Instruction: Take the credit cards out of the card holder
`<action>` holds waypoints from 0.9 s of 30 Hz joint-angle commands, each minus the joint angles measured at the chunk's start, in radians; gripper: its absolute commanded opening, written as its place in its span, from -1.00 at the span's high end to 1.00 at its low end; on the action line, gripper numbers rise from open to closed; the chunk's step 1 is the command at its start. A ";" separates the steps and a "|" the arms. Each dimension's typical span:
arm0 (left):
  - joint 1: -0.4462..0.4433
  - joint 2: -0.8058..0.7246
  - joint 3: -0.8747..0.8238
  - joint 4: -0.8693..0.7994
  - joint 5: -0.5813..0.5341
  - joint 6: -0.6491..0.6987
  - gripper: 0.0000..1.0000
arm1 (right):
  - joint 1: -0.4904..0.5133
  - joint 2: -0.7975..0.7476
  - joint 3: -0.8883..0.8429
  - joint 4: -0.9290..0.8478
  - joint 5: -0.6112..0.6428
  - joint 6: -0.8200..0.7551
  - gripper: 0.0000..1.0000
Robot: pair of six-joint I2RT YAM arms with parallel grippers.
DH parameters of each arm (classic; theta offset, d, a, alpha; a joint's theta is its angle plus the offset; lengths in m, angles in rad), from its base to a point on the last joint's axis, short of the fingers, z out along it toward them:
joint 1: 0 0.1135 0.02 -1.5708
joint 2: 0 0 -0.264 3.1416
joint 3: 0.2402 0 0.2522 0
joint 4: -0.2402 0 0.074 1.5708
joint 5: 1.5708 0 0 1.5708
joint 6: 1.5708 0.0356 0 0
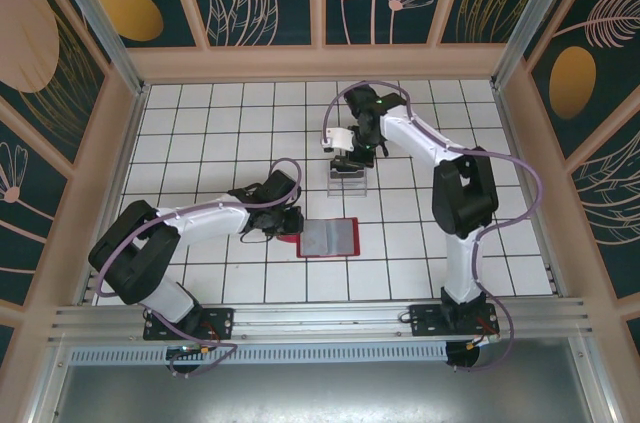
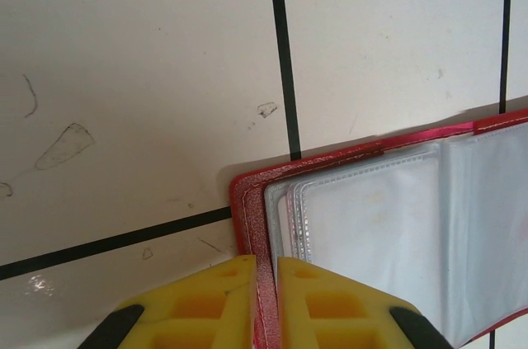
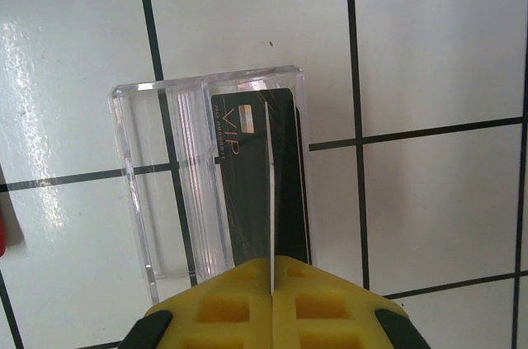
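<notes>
The red card holder (image 1: 330, 238) lies open on the tiles, grey clear sleeves (image 2: 396, 225) facing up. My left gripper (image 2: 266, 265) is shut on its red left edge (image 2: 247, 209); from above that gripper (image 1: 288, 221) sits at the holder's left side. My right gripper (image 3: 271, 265) is shut on a thin pale card (image 3: 269, 192), seen edge-on and standing upright. Below it a black credit card (image 3: 247, 176) marked VIP lies in the clear plastic box (image 3: 157, 192). From above, the right gripper (image 1: 352, 155) hangs just over that box (image 1: 347, 179).
White tiled floor (image 1: 220, 133) with black grid lines, walled by a wooden frame and patterned panels. Open tiles lie left, right and behind the box. A metal rail (image 1: 320, 318) runs along the near edge by the arm bases.
</notes>
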 commanded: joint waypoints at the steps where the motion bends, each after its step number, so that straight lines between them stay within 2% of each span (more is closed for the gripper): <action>1: 0.004 -0.025 0.025 -0.036 -0.014 0.017 0.67 | -0.001 0.042 0.035 -0.060 -0.022 -0.025 1.00; 7: 0.004 -0.025 0.028 -0.044 -0.012 0.018 0.67 | 0.007 0.084 0.062 -0.076 -0.023 -0.019 0.98; 10: 0.003 -0.025 0.030 -0.047 -0.013 0.020 0.67 | 0.012 0.088 0.073 -0.076 -0.018 -0.013 0.66; 14: 0.003 -0.027 0.040 -0.057 -0.012 0.024 0.67 | 0.020 0.055 0.069 -0.032 0.030 -0.001 0.45; 17: 0.003 -0.029 0.047 -0.063 -0.013 0.027 0.66 | 0.028 -0.004 0.002 0.083 0.130 0.003 0.44; 21: 0.004 -0.033 0.050 -0.065 -0.022 0.029 0.66 | 0.035 -0.075 -0.057 0.167 0.189 0.006 0.43; 27: 0.004 -0.042 0.049 -0.068 -0.030 0.027 0.66 | 0.064 -0.195 -0.125 0.213 0.151 0.059 0.42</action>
